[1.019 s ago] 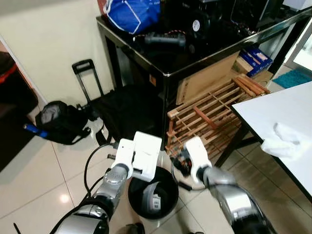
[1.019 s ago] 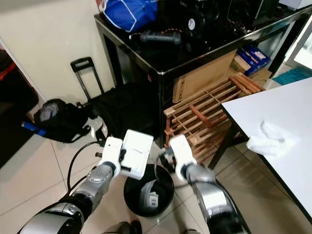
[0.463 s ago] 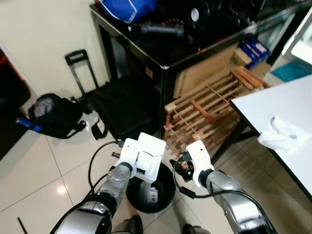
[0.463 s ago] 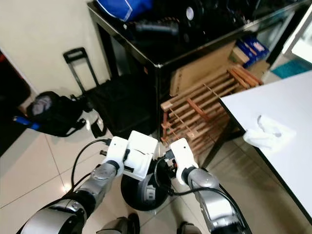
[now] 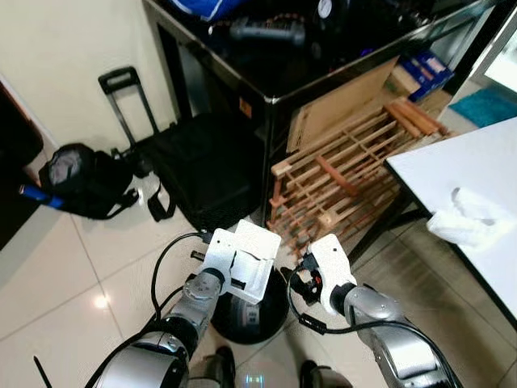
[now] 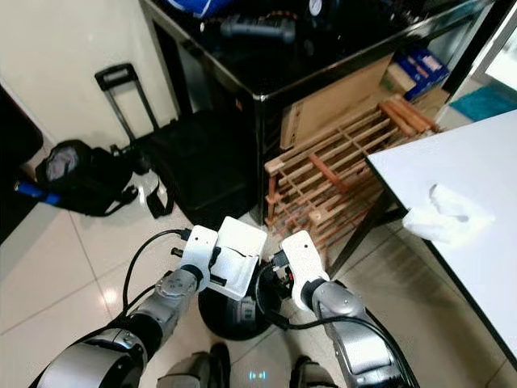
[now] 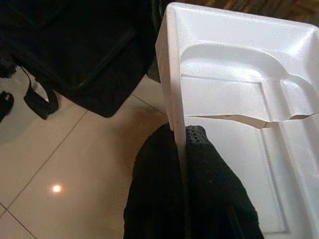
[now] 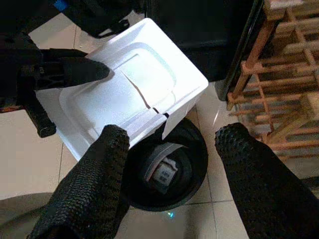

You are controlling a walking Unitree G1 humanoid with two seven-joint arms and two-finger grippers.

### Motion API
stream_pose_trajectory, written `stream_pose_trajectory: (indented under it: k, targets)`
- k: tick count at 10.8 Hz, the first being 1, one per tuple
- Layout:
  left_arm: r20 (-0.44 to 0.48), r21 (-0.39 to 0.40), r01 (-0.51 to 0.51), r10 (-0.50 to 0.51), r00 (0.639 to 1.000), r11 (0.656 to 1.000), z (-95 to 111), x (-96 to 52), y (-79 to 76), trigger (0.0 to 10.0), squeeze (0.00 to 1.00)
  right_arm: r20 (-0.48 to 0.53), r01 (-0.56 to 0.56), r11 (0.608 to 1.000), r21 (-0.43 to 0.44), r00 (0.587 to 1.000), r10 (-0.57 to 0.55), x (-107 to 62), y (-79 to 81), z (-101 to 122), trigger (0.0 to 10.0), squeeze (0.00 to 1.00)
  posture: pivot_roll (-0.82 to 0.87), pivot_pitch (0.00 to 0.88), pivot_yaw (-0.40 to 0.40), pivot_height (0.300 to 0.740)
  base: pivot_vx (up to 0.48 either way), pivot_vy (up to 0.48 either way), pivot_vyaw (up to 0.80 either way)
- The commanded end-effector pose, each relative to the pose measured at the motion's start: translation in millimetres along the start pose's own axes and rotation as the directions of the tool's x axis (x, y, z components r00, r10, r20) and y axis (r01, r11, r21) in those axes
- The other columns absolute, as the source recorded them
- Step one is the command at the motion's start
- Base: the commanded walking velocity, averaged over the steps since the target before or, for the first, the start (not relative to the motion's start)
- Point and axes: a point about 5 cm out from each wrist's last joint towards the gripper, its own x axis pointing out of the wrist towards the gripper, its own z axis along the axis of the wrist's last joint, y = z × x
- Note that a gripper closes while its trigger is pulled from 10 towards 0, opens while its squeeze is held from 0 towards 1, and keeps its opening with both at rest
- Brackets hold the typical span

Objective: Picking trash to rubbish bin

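The left gripper (image 7: 182, 144) is pinching the rim of the cracked white foam tray (image 5: 252, 260) (it is wide and flat), right above the round black rubbish bin (image 8: 172, 172). The right gripper (image 8: 172, 164) is waiting beside it, fingers spread wide, holding nothing.

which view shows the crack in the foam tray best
The right wrist view: the white foam tray faces it, its crack running across above the black bin. The left wrist view shows part, pinched by the left gripper. The eye views show it small.
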Motion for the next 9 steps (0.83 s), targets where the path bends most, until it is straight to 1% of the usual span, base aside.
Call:
stream_pose_trajectory:
  k: [1, 2, 3, 4, 9]
  targets:
    - [-0.025, 0.005, 0.02, -0.02, 0.999, 1.0, -5.9, -1.1, -4.4, 10.0, 0.0, -0.008, -0.003, 1.0, 0.007, 1.0, 0.003, -2.1, 1.9, -1.3, 10.0, 0.0, -0.11, 0.254, 0.034, 0.74, 0.0, 0.0, 0.0]
    - [-0.023, 0.005, 0.029, -0.029, 0.999, 1.0, -5.5, -1.0, -6.9, 10.0, 0.0, -0.009, 0.0, 1.0, 0.011, 1.0, 0.0, -3.0, 2.5, -1.2, 10.0, 0.0, -0.12, 0.258, 0.035, 0.74, 0.0, 0.0, 0.0]
    - [-0.021, 0.004, 0.039, -0.039, 0.999, 0.999, -4.7, -0.7, -8.8, 10.0, 0.71, -0.012, 0.003, 1.0, 0.014, 1.0, -0.003, -4.4, 2.7, -1.8, 10.0, 0.0, -0.12, 0.263, 0.034, 0.74, 0.0, 0.0, 0.0]
    - [-0.016, -0.001, 0.043, -0.043, 0.999, 0.999, -3.4, -0.4, -9.6, 10.0, 1.0, -0.016, 0.003, 1.0, 0.016, 1.0, -0.003, -5.6, 3.0, -2.6, 10.0, 0.0, -0.12, 0.269, 0.033, 0.74, 0.0, 0.0, 0.0]
    - [-0.013, -0.013, 0.048, -0.048, 0.999, 0.999, -3.4, -0.5, -10.7, 10.0, 1.0, -0.014, 0.0, 1.0, 0.019, 1.0, 0.0, -4.1, 4.7, -0.2, 10.0, 0.0, -0.11, 0.276, 0.036, 0.74, 0.0, 0.0, 0.0]
